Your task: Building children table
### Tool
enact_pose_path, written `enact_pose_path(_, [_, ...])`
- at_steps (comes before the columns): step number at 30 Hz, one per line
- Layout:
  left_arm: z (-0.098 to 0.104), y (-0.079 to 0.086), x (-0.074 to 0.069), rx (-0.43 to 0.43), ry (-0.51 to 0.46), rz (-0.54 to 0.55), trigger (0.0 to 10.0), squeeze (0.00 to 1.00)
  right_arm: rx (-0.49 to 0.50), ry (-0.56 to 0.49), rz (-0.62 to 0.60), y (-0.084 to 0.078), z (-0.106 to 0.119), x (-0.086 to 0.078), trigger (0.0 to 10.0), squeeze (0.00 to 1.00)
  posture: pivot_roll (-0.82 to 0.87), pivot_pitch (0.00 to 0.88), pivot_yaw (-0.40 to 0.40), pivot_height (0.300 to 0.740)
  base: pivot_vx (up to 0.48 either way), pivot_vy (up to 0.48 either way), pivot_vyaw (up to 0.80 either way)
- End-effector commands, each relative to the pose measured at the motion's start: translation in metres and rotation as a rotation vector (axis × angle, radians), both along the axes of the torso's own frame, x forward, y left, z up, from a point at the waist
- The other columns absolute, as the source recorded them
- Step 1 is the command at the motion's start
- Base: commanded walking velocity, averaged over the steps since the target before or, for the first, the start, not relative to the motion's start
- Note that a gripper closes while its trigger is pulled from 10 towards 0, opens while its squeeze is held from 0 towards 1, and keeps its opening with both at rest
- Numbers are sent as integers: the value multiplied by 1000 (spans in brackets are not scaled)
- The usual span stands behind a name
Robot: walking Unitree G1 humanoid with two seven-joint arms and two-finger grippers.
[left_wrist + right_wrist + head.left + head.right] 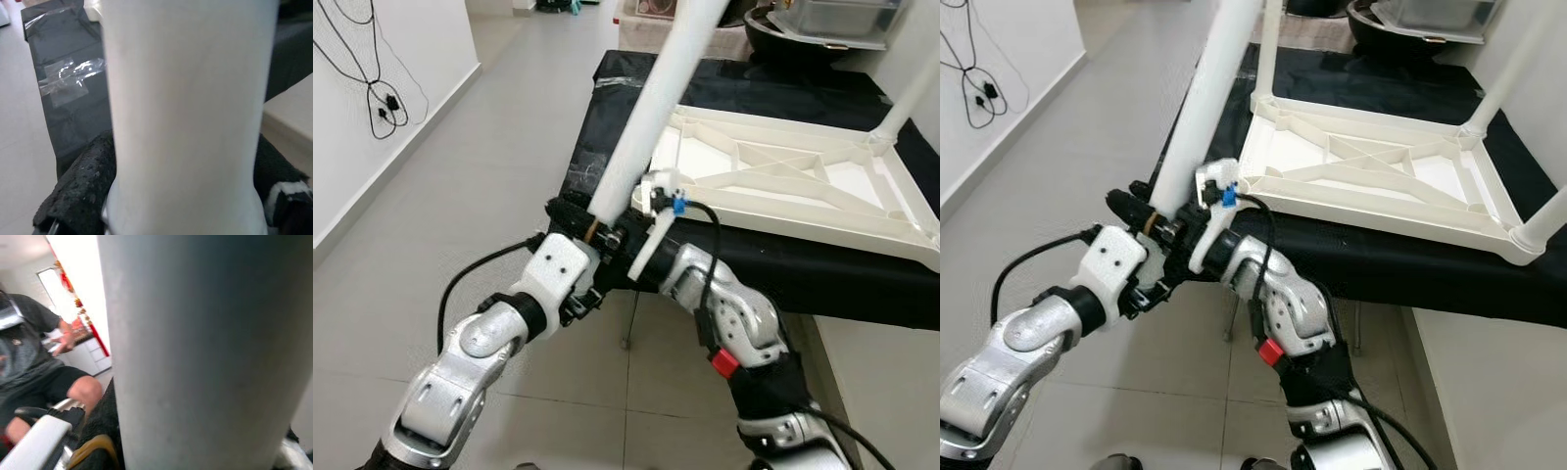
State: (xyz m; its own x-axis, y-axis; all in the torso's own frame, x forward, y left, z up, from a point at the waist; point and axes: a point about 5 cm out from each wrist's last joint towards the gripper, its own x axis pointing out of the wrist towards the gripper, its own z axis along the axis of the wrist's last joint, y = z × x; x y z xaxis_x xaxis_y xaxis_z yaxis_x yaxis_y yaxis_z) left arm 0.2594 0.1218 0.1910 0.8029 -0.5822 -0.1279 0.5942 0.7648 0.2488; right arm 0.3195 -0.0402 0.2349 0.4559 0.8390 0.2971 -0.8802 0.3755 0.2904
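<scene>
White plastic table leg [651, 108] slants up beside the near-left corner of the overturned tabletop [803, 181]; left gripper [579, 223] and right gripper [625, 235] both pinch its lower end.

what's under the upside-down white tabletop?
The tabletop lies on a black-covered surface, with clear tape on the cover's side. What the cover is draped over is hidden. Both grippers, left and right, grip a loose white leg beside the tabletop's corner.
</scene>
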Motion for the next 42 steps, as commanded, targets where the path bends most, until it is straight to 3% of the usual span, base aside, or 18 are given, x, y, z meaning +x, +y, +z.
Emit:
enact_pose_path(1, [-20,2,-9,-6,133,-54,10000,0,93,-71,-108,-31,23,10,0,0,126,94,-58,740,0,0,0])
enact_pose_path(2, [-21,5,-12,-3,154,-91,10000,0,68,-78,-54,-33,23,10,10000,0,134,93,-56,740,0,0,0])
enact_pose_path(4, [-22,11,-16,22,177,-147,10000,0,31,-88,26,-36,20,9,10000,0,135,93,-52,740,0,0,0])
enact_pose_path(5, [-23,13,-17,25,190,-158,10000,0,36,-78,56,-37,20,9,10000,471,135,95,-52,740,0,0,0])
enact_pose_path(6, [-23,13,-17,25,190,-158,10000,0,36,-78,56,-37,20,9,10000,471,135,95,-52,740,0,0,0])
enact_pose_path(7, [-23,14,-17,25,204,-167,10000,0,64,-54,82,-38,19,9,10000,1000,136,98,-48,740,0,0,0])
enact_pose_path(11, [-24,14,-18,23,219,-176,10000,0,98,-27,106,-37,18,9,10000,1000,135,96,-48,740,0,0,0])
enact_pose_path(14, [-26,11,-24,-9,262,-208,10000,0,61,-58,170,-32,19,4,10000,1000,141,104,-42,740,0,0,0])
enact_pose_path(15, [-27,10,-26,-24,277,-215,10000,0,62,-60,200,-31,20,3,10000,0,144,105,-40,740,0,0,0])
enact_pose_path(22, [-21,5,-36,-77,321,-336,10000,0,77,-34,379,-33,21,-7,10000,0,136,110,-36,740,0,0,0])
enact_pose_path(25, [-16,1,-48,-243,464,-459,10000,0,81,-25,469,-32,19,-13,10000,0,132,108,-34,740,0,0,0])
enact_pose_path(26, [-16,1,-48,-243,464,-459,10000,0,81,-25,469,-32,19,-13,10000,0,132,108,-34,740,0,0,0])
enact_pose_path(29, [-12,2,-62,-338,588,-585,10000,0,34,-37,519,-32,12,-15,10000,0,132,108,-34,740,0,0,0])
enact_pose_path(33, [-13,5,-68,-352,637,-627,10000,0,11,-41,533,-32,9,-15,10000,0,138,119,-30,740,0,0,0])
enact_pose_path(37, [-21,16,-82,-284,733,-684,10000,0,-26,-45,588,-33,7,-18,10000,0,138,123,-28,740,0,0,0])
enact_pose_path(42, [-30,26,-89,-211,798,-677,10000,0,-46,-17,638,-33,4,-21,10000,0,135,126,-26,740,0,0,0])
